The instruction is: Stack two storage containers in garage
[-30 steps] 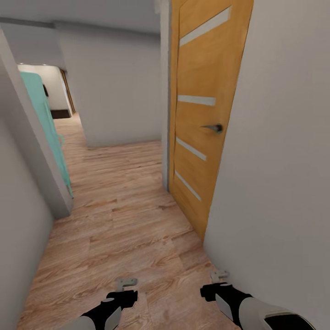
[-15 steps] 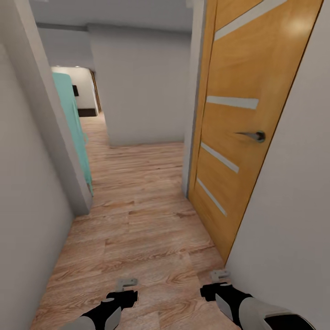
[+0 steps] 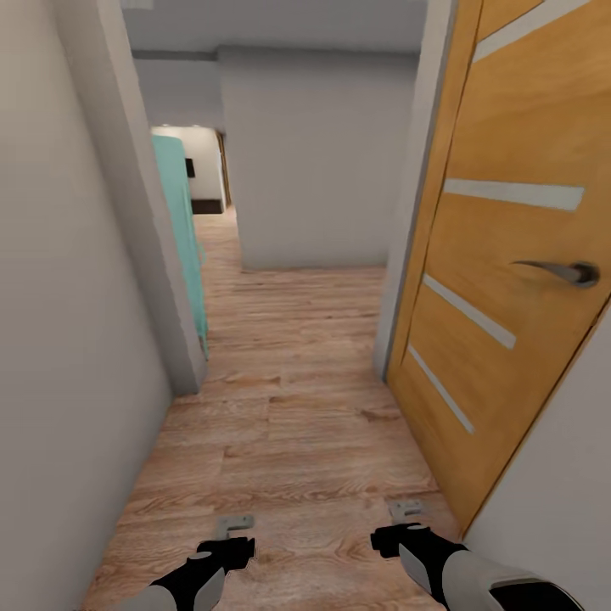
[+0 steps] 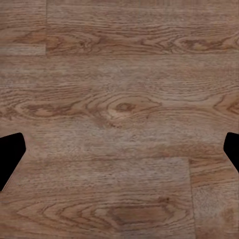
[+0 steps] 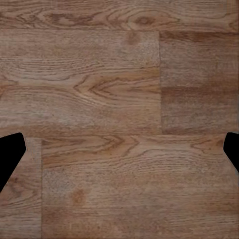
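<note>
The two storage containers are out of view. I am in a narrow corridor with a light wood-plank floor [image 3: 297, 399]. My left gripper [image 3: 233, 526] and right gripper [image 3: 406, 511] hang low in front of me over the planks. Both are open, with nothing between their fingers. In the left wrist view the left gripper [image 4: 119, 154] has its dark fingertips [image 4: 10, 157] far apart over bare planks. The right gripper [image 5: 119, 154] looks the same in the right wrist view.
An orange wooden door [image 3: 509, 280] with a lever handle [image 3: 560, 271] stands close on my right. A grey wall [image 3: 59, 322] hems in my left, ending at a corner [image 3: 161, 280] with a teal panel [image 3: 182, 221] behind it. A white wall [image 3: 314, 161] faces me ahead, and the passage continues to its left.
The whole picture has shifted: the camera has mainly turned left, so the door and walls sit further right and the door looks larger. Both arms keep their pose.
</note>
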Robot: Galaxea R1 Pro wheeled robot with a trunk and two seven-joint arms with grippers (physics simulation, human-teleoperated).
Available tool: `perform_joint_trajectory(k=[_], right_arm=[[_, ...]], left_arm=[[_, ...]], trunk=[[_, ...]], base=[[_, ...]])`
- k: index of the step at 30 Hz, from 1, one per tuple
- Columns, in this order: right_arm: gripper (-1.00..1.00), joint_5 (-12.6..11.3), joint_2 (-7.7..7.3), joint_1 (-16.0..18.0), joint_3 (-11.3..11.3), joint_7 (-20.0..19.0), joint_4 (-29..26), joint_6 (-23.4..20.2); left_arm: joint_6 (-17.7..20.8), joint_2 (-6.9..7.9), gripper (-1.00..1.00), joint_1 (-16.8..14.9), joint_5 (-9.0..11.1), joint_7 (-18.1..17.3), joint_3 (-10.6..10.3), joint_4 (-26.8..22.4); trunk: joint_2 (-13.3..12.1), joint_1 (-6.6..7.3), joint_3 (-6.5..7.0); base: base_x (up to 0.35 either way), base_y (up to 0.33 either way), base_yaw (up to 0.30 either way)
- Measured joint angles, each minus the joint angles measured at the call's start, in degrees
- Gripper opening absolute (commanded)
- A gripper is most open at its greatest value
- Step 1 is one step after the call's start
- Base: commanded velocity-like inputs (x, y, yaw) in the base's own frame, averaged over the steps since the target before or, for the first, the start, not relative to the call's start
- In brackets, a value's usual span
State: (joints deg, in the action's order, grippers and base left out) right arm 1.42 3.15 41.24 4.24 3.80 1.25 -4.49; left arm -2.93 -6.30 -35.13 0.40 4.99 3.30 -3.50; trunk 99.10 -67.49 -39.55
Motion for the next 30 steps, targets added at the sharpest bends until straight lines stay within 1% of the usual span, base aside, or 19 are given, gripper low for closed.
perform_joint_trajectory(k=[8, 11, 19, 30], right_arm=[[1.00, 0.0, 0.00, 0.0, 0.0, 0.0, 0.0, 0.0], [1.00, 0.0, 0.00, 0.0, 0.0, 0.0, 0.0, 0.0], [1.00, 0.0, 0.00, 0.0, 0.0, 0.0, 0.0, 0.0], [1.00, 0.0, 0.00, 0.0, 0.0, 0.0, 0.0, 0.0]], left_arm=[[0.0, 0.00, 1.00, 0.0, 0.0, 0.0, 0.0, 0.0], [0.0, 0.00, 1.00, 0.0, 0.0, 0.0, 0.0, 0.0], [0.0, 0.00, 1.00, 0.0, 0.0, 0.0, 0.0, 0.0], [-0.1, 0.00, 1.00, 0.0, 0.0, 0.0, 0.0, 0.0]], trunk=[[0.0, 0.00, 0.00], [0.0, 0.00, 0.00], [0.0, 0.01, 0.00], [0.0, 0.01, 0.00]], base=[[0.211, 0.000, 0.287], [0.214, 0.000, 0.199], [0.272, 0.000, 0.053], [0.337, 0.000, 0.004]])
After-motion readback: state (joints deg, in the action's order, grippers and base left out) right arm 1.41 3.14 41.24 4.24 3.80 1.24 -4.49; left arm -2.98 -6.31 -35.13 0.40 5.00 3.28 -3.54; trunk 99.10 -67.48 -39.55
